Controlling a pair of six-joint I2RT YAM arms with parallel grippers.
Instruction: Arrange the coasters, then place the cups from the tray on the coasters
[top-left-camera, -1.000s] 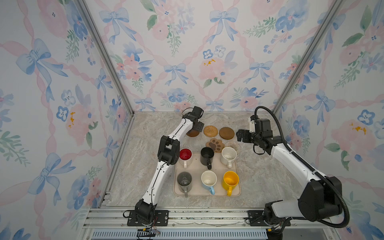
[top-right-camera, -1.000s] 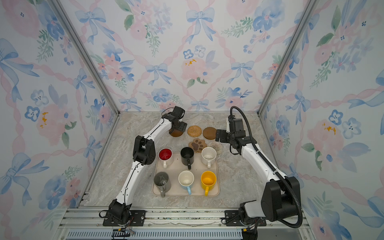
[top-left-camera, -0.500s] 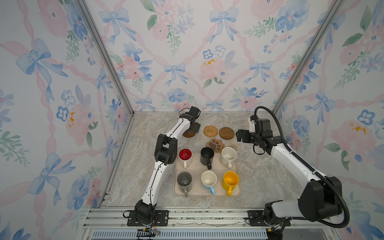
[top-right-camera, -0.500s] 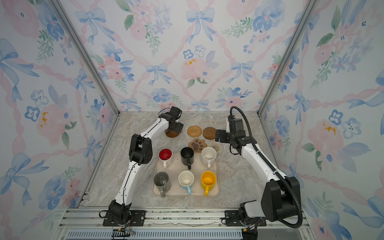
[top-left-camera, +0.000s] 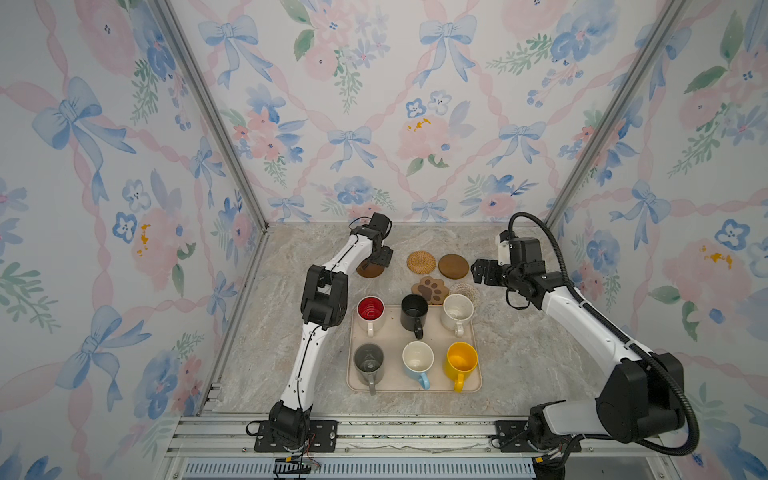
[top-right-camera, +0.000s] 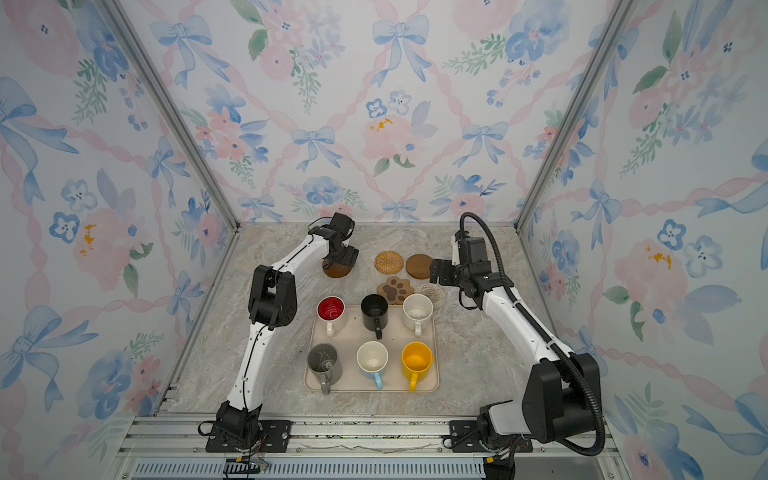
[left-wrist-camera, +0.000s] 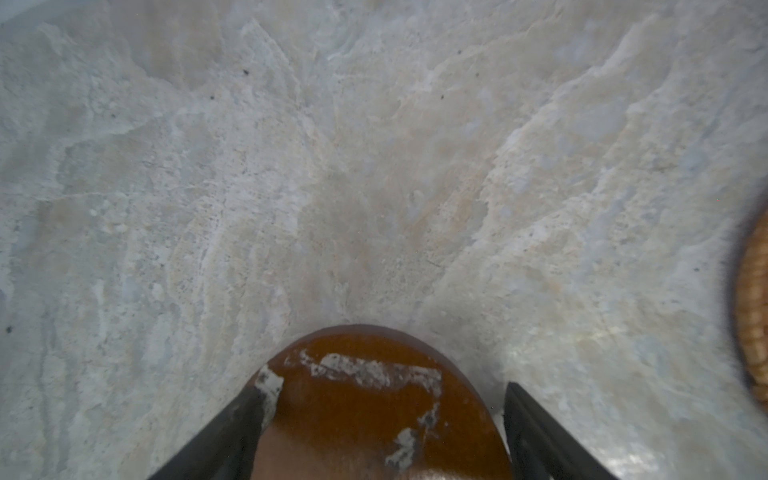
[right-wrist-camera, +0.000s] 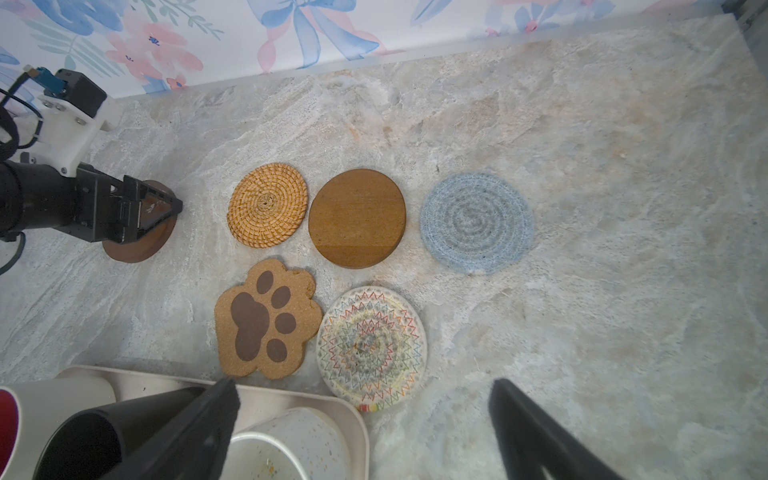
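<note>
My left gripper is open and stands low round a dark brown wooden coaster; one finger touches its edge, the other shows a narrow gap. The rattan coaster, a second wooden disc, the paw coaster and the cream woven coaster lie behind the tray. The blue-grey coaster shows only in the right wrist view. Several cups stand on the tray, among them red-inside, black and yellow. My right gripper hovers open and empty.
The back wall runs close behind the coasters, and side walls close in the marble table. The left arm's elbow hangs just left of the tray. Bare marble lies right of the tray.
My left gripper has slid to the left along the table, and the dark wooden coaster has moved left with it, away from the rattan one. The right arm has stayed still.
</note>
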